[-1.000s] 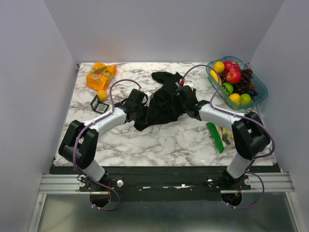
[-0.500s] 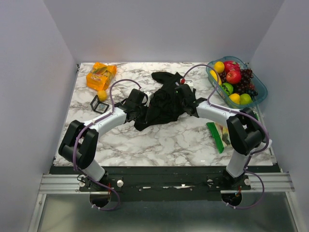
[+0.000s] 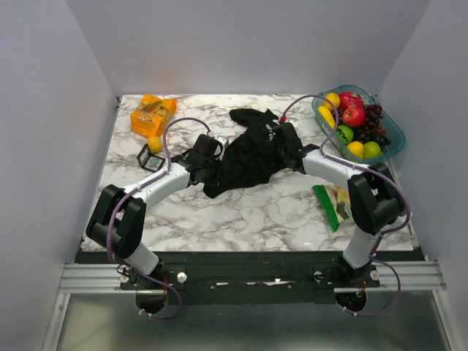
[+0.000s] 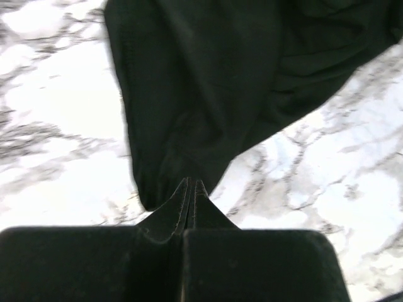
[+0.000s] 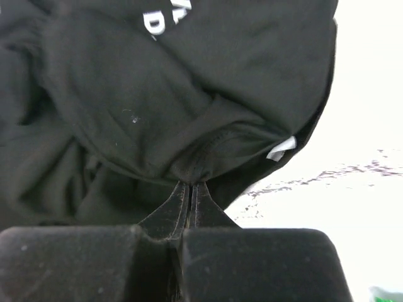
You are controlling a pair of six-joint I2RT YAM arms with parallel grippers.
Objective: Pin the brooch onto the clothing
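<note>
Overhead, the black T-shirt (image 3: 252, 155) lies bunched on the marble table (image 3: 219, 212), with the left gripper (image 3: 213, 159) and right gripper (image 3: 287, 140) at opposite edges. Left wrist: jaws shut and empty above the fabric's corner. Right wrist: jaws pinching the hem near a white label (image 5: 280, 149). The brooch shows in the open black case at the left. Spreading evenly, without tugging, should flatten the cloth for pinning.

High rear overhead view; both wrist views close on black T-shirt (image 3: 252, 153)
</note>
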